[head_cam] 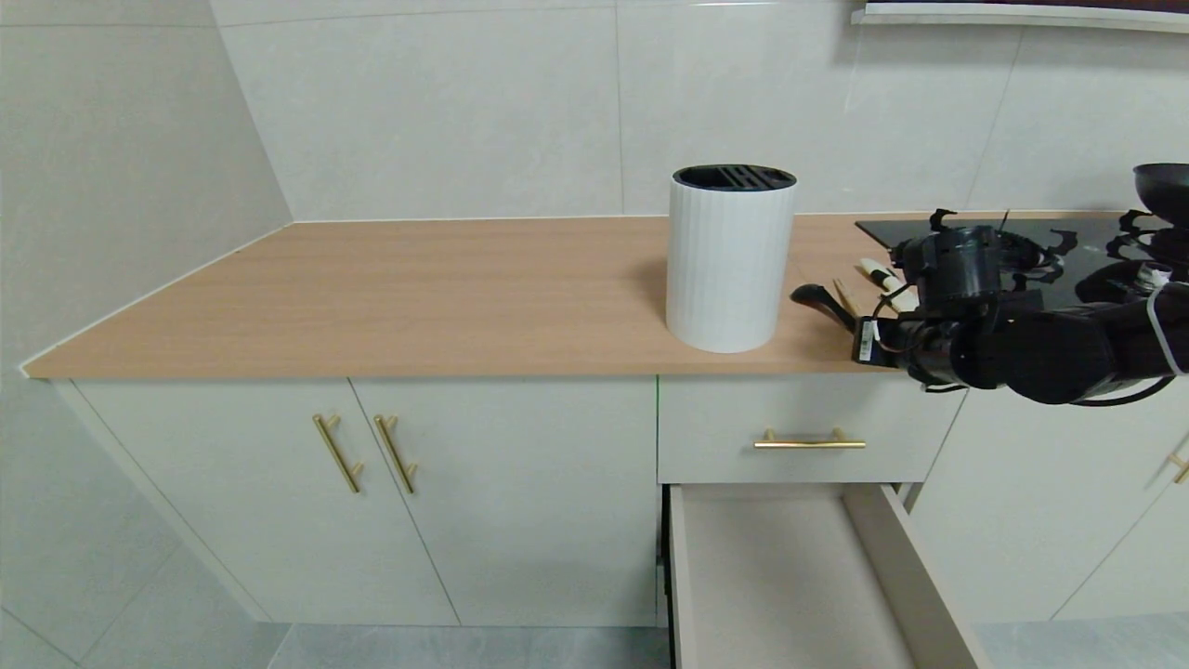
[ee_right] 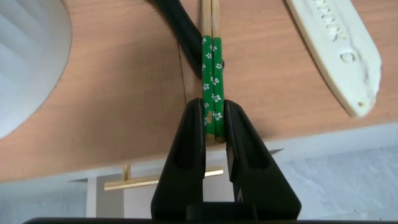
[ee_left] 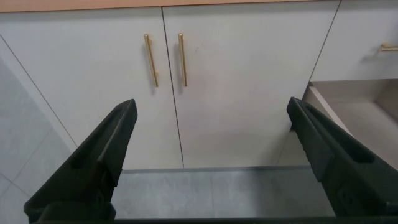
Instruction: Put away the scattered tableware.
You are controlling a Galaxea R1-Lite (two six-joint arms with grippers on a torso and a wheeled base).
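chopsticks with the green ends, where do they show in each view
head view: chopsticks are held in the right claw over the counter, just right of the white holder.
left wrist view: not in it; it faces the cupboard doors below.
right wrist view: centre, green ends pinched in the right claw.
shared landmark: the gold drawer handle, seen in all three.
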